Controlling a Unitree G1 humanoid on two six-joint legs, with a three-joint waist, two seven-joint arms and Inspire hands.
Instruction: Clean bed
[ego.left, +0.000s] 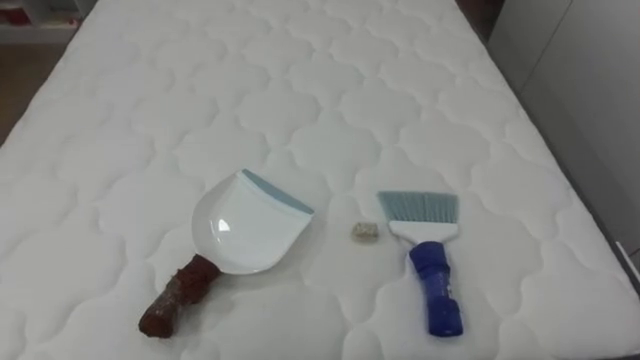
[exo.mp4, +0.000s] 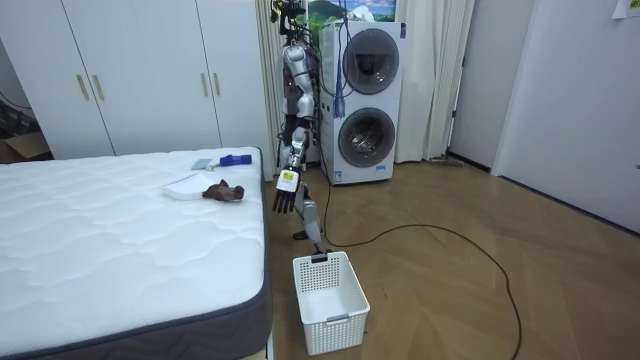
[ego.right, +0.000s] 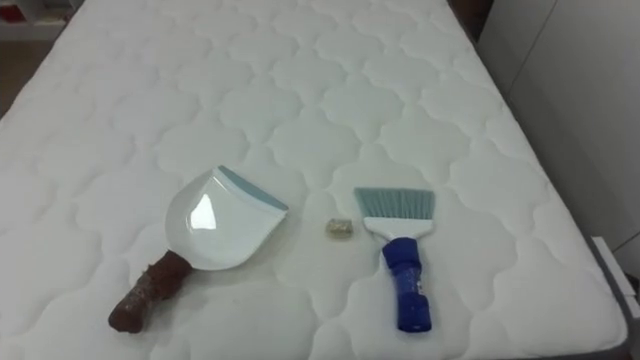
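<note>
A white dustpan (ego.left: 245, 225) with a pale blue lip and a brown wrapped handle (ego.left: 180, 297) lies on the white quilted mattress (ego.left: 300, 90), near its front edge. To its right lies a hand brush (ego.left: 425, 250) with a blue handle and light blue bristles pointing away from me. A small beige crumb (ego.left: 364, 231) sits between the two, touching neither. In the room view I stand upright at the bed's side, by the dustpan (exo.mp4: 185, 186) and brush (exo.mp4: 225, 160). My left hand (exo.mp4: 285, 197) hangs beside my body with its fingers straight, holding nothing.
A white slotted laundry basket (exo.mp4: 330, 300) stands on the wooden floor near the bed's corner. Two stacked washing machines (exo.mp4: 370, 100) are behind me, and white wardrobes (exo.mp4: 140, 70) line the wall beyond the bed. The mattress's right edge (ego.left: 590, 215) drops off close to the brush.
</note>
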